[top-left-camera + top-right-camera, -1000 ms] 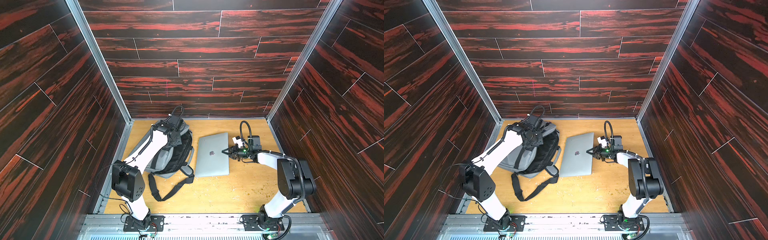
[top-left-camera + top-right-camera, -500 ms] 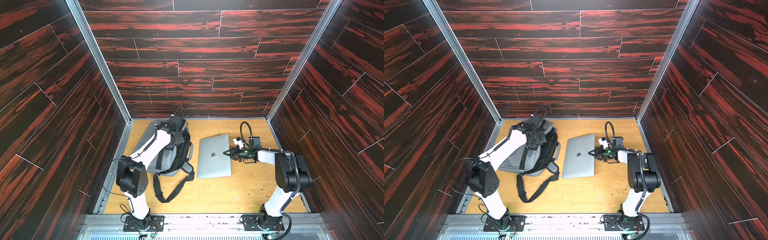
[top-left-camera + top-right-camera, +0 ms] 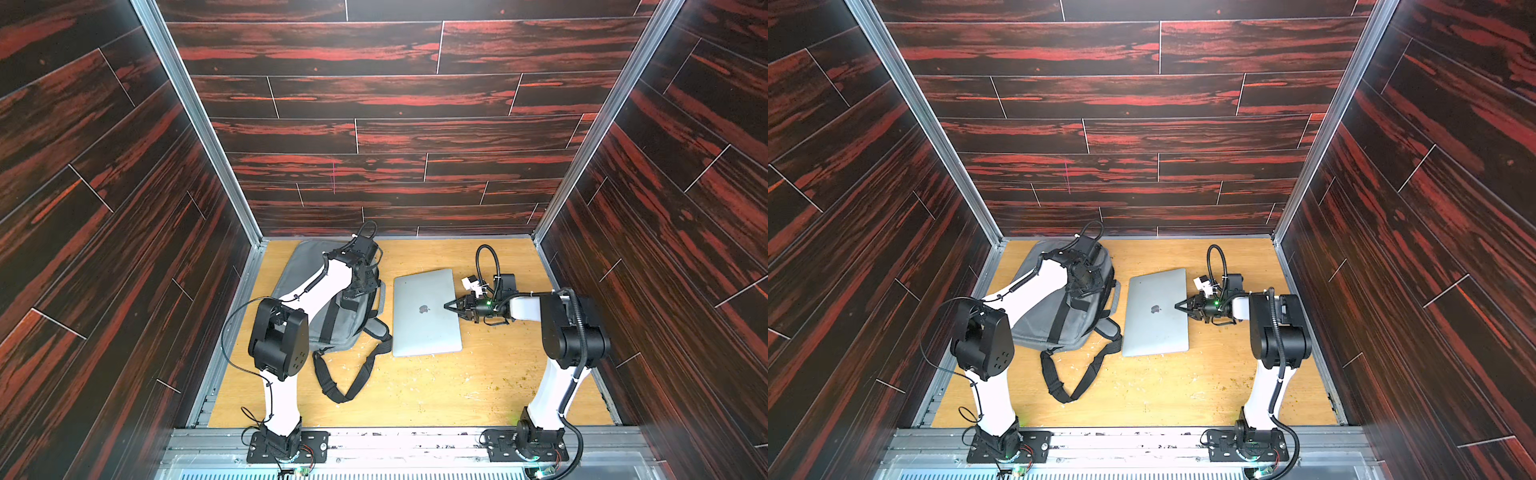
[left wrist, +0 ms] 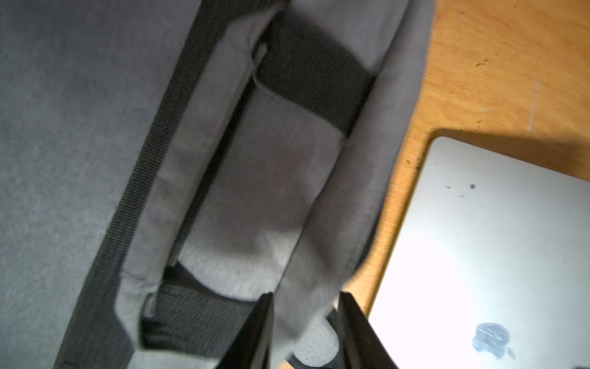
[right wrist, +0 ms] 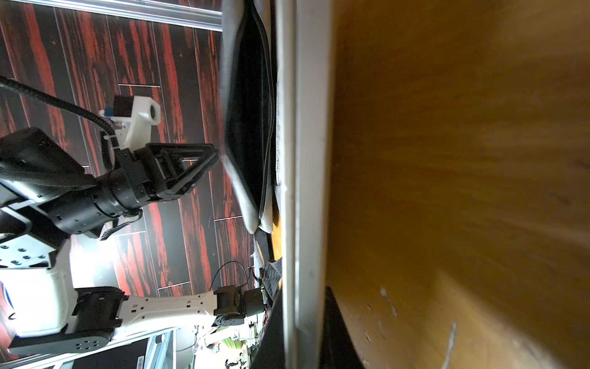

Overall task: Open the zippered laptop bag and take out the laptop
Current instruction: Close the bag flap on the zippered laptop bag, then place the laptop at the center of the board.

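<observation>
Bag's down! The zippered laptop bag (image 3: 297,270), bunched up under the left arm a second ago, now lies flatter, spread toward the back wall at centre left of both top views.

Left fingers (image 4: 255,332): apart, at the lower middle of the left wrist view, with a grey hand strap (image 4: 360,159) running between them. The blur won't say whether they touch it. Both top views hide those fingers under the arm's own wrist.

Right fingers (image 5: 340,342): clamped on the laptop (image 5: 306,159), its thin silver edge passing between them at the bottom of the right wrist view. The right half of that view is just brown desk blur.

Pull back to the top views. The laptop (image 3: 419,332) is closed and tilted, logo up, just right of the bag and fully outside it, held up off the desk at its right edge.

Only the right wrist view catches the bag's side, at upper middle: a dark band between grey layers with a zipper line along it. The black shoulder strap (image 3: 322,374) loops forward across the desk, below the bag.
</observation>
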Robot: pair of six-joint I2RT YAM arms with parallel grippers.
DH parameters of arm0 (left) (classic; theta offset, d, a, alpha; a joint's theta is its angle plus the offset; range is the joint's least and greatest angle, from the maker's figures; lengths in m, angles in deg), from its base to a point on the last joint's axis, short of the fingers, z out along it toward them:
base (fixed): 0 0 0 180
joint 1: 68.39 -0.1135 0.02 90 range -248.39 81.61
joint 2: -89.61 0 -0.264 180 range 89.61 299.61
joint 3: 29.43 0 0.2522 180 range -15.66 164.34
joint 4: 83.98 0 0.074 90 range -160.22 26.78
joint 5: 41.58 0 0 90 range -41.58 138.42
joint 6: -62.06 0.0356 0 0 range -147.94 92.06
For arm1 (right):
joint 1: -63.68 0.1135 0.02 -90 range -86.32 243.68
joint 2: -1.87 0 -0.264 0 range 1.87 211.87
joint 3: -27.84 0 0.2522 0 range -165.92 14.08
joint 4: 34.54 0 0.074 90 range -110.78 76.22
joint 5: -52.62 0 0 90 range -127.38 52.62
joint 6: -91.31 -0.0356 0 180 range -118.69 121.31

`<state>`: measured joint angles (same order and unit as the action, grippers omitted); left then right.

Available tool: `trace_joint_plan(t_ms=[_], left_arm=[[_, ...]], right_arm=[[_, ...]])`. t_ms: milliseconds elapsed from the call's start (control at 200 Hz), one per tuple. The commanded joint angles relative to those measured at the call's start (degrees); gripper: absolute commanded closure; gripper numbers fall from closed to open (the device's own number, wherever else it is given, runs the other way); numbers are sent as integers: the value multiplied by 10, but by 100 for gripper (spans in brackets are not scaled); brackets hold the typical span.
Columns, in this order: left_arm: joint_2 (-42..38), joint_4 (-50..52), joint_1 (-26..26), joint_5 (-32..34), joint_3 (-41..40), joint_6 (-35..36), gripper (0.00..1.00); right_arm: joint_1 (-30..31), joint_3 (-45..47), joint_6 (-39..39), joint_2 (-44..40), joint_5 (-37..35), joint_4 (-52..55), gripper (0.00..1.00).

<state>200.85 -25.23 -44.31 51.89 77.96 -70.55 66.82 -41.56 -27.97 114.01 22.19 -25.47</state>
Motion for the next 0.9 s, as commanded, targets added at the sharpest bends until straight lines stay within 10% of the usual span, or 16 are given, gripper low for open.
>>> trace_joint_plan(t_ms=[0, 451, 892], left_arm=[[-2, -10, -1, -18, -9, -2, 55], [-42, -17, -1, -92, -19, 89, 14], [-57, 7, -1, -112, -6, 127, 12]], right_arm=[[-1, -14, 32, 25, 4, 1, 86], [-4, -20, 52, 57, -16, 11, 75], [-10, -22, 79, 68, -52, 38, 66]])
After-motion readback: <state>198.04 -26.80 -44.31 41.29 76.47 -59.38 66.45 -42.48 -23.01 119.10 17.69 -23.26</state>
